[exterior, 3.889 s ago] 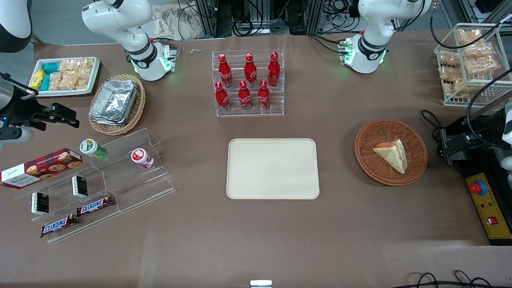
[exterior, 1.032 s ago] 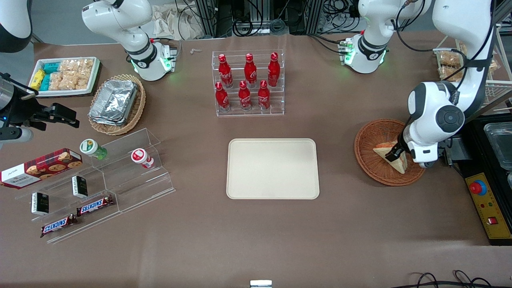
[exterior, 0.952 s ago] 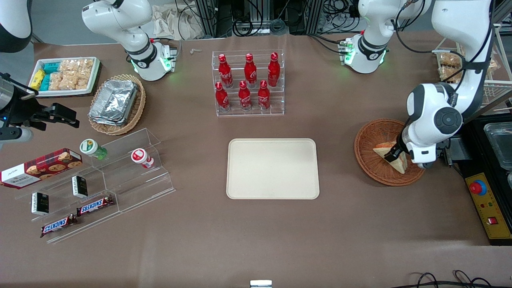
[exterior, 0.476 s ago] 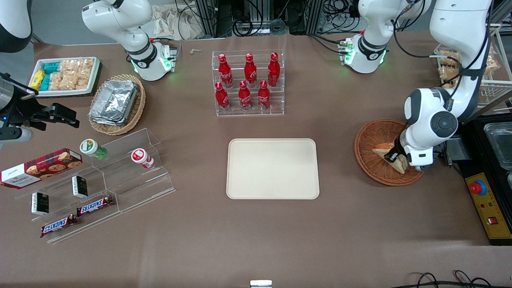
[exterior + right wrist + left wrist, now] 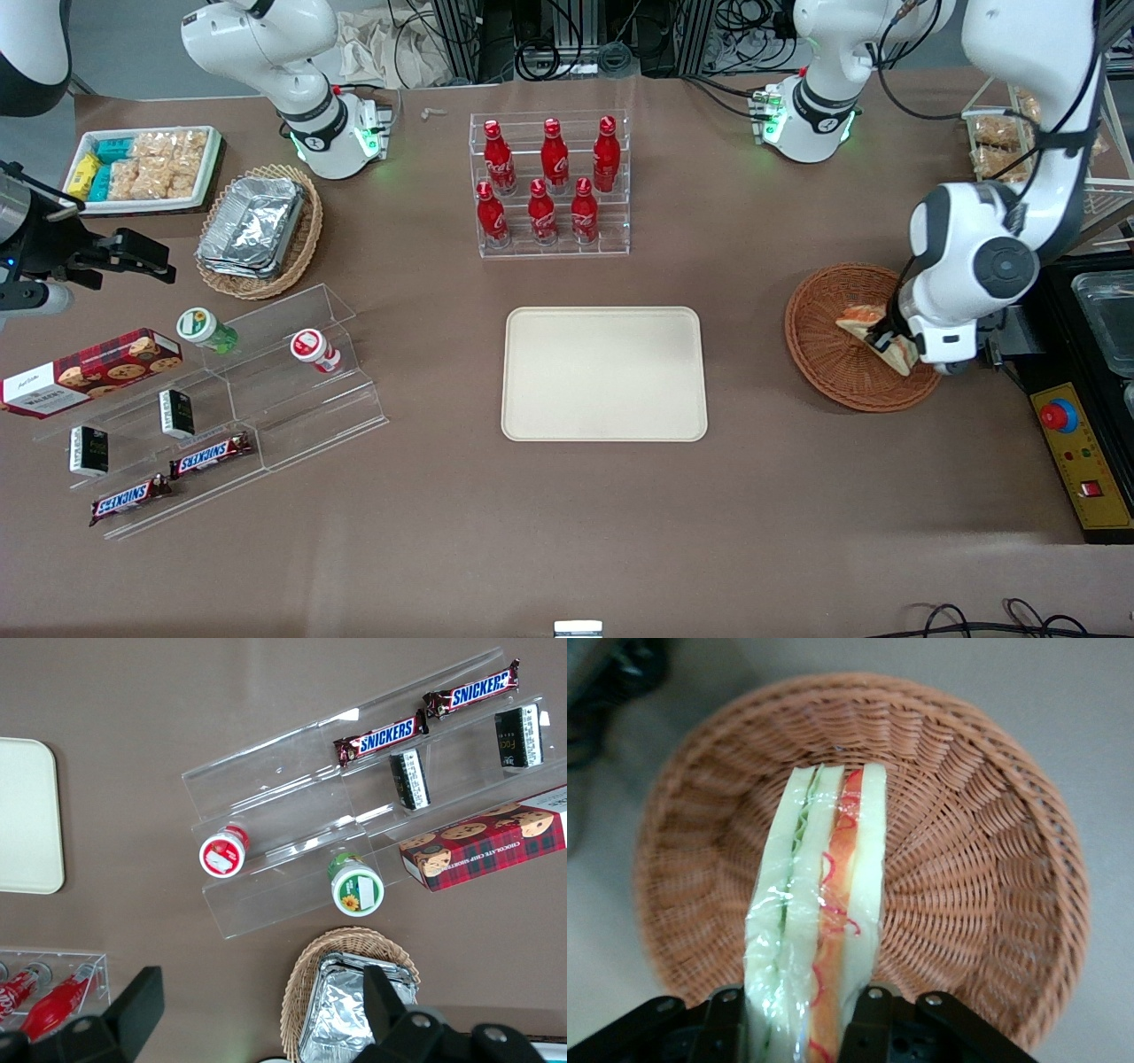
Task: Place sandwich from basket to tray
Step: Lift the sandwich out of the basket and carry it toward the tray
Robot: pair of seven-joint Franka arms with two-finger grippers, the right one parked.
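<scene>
The sandwich (image 5: pixel 864 321), a plastic-wrapped wedge of pale bread with red and green filling (image 5: pixel 819 904), is between the fingers (image 5: pixel 873 1019) of my gripper (image 5: pixel 886 341) and tilted up in the round reddish-brown basket (image 5: pixel 819 354). The woven bowl of the basket (image 5: pixel 974 868) shows below the wedge in the left wrist view. My gripper (image 5: pixel 799 1028) is closing on the sandwich's thick end. The cream tray (image 5: pixel 604 372) lies flat in the middle of the table, bare, toward the parked arm's end from the basket.
A clear rack of red bottles (image 5: pixel 549 182) stands farther from the front camera than the tray. A yellow control panel with a red button (image 5: pixel 1059 415) lies beside the basket. A wire rack of snack bags (image 5: pixel 1001 133) is toward the working arm's end.
My gripper came down onto the sandwich in the basket and is closing on it. Over the last half second it has tilted the wedge on the basket floor.
</scene>
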